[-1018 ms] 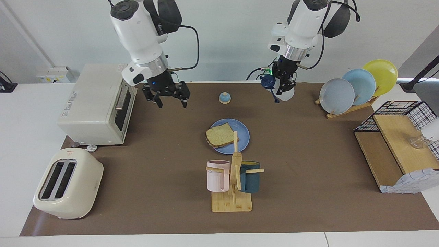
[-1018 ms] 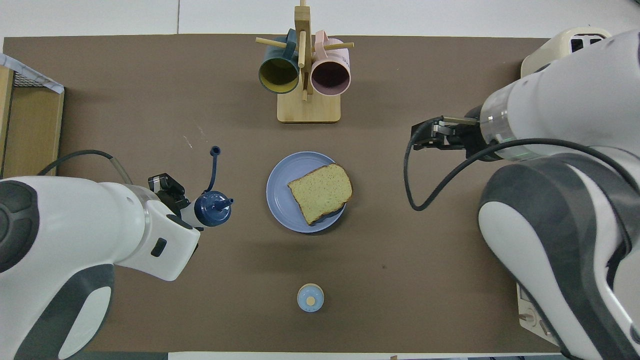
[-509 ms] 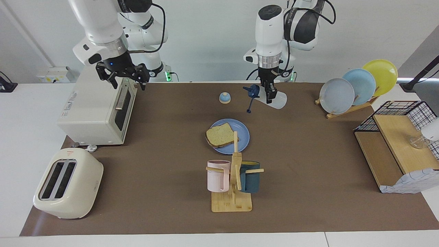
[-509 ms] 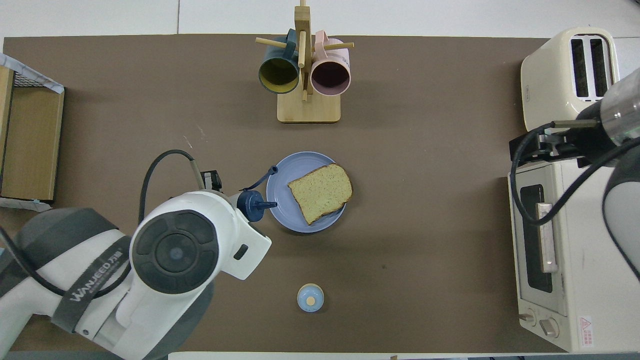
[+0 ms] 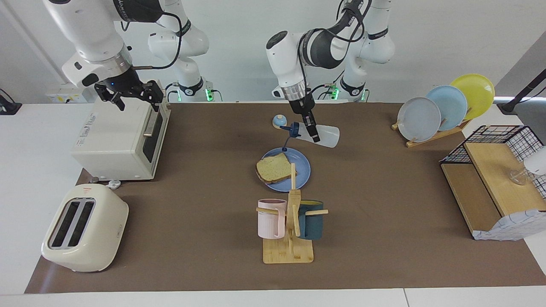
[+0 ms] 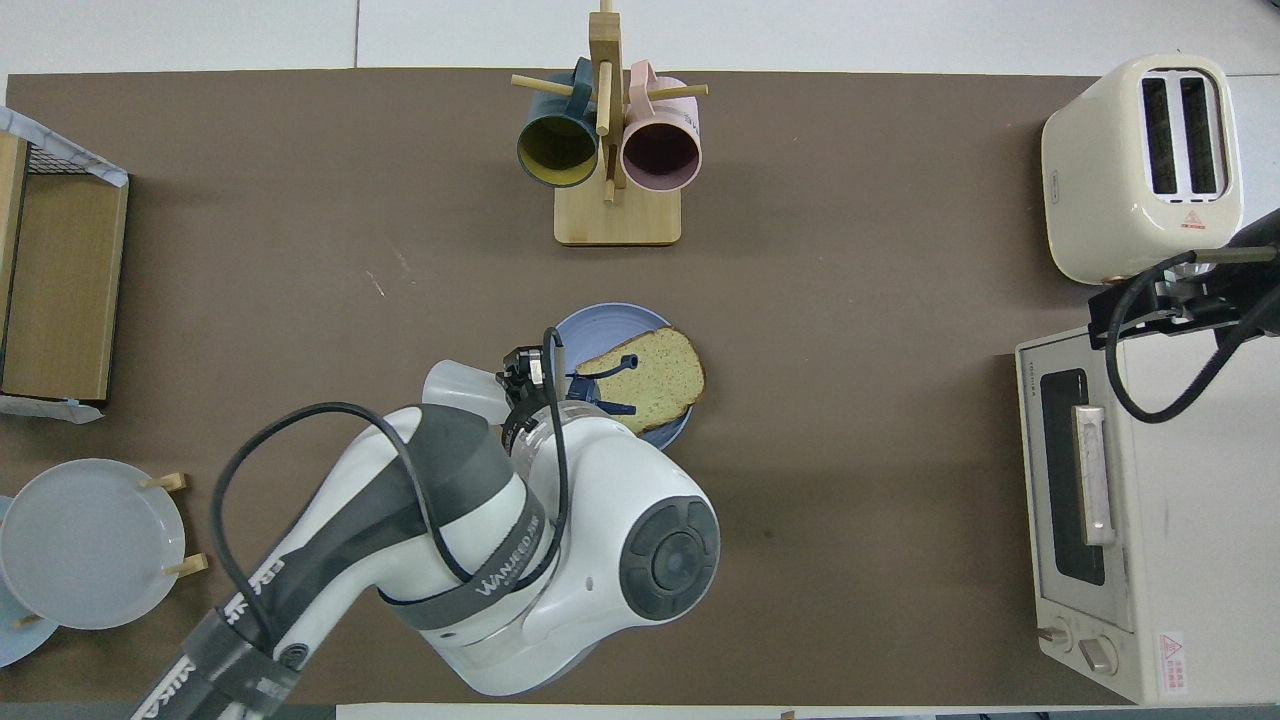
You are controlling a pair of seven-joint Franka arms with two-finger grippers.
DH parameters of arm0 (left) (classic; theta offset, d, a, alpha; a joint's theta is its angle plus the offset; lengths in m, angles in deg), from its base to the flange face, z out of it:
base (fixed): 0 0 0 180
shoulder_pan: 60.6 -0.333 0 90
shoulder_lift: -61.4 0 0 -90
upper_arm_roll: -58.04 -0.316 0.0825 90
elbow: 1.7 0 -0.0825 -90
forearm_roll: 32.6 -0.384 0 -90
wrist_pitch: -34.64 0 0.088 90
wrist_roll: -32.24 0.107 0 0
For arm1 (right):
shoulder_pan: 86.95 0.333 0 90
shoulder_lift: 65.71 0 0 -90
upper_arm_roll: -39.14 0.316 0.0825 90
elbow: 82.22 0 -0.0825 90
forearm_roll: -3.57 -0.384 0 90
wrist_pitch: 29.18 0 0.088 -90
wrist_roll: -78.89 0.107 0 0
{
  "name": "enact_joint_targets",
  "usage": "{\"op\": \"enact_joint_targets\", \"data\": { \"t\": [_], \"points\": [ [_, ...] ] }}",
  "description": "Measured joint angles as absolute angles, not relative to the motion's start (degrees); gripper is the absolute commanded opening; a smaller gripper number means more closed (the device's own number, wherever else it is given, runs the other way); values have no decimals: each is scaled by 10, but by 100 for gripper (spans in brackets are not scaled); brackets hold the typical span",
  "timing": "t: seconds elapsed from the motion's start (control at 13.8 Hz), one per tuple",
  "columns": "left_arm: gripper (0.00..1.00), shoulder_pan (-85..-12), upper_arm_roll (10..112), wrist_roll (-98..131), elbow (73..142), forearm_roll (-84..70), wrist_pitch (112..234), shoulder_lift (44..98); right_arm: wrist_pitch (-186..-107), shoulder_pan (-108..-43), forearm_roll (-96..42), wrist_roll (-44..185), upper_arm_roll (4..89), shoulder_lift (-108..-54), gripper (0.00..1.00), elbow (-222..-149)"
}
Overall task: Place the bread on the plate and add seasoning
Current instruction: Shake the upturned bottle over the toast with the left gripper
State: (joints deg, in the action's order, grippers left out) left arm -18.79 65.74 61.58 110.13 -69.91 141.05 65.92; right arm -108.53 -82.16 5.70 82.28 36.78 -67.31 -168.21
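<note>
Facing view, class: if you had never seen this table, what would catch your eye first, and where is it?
The left gripper holds the seasoning bottle tipped on its side above the blue plate at mid-table, its open cap dangling toward the bread on the plate. The right gripper hangs open over the toaster oven at the right arm's end.

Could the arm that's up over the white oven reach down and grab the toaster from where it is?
Probably yes. The right pincer hangs open and empty over the oven, and the toaster sits at the same end of the table with nothing over it or between them. Whether its open jaws could span the toaster is doubtful.
</note>
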Motion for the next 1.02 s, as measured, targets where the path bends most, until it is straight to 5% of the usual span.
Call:
{"op": "enact_joint_targets", "data": {
  "t": [0.29, 0.65, 1.02],
  "points": [
    [0, -152, 658, 582, 1087, -800, 1375, 696, -1089, -822, 57, 816, 357, -659, 100, -1704],
    [0, -109, 655, 490, 1022, -910, 1305, 821, -1136, -823, 57, 784, 343, -662, 100, -1711],
    [0, -120, 645, 491, 1010, -979, 1272, 826, -1136, -845, 57, 781, 366, -663, 100, -1711]
  ]
}}
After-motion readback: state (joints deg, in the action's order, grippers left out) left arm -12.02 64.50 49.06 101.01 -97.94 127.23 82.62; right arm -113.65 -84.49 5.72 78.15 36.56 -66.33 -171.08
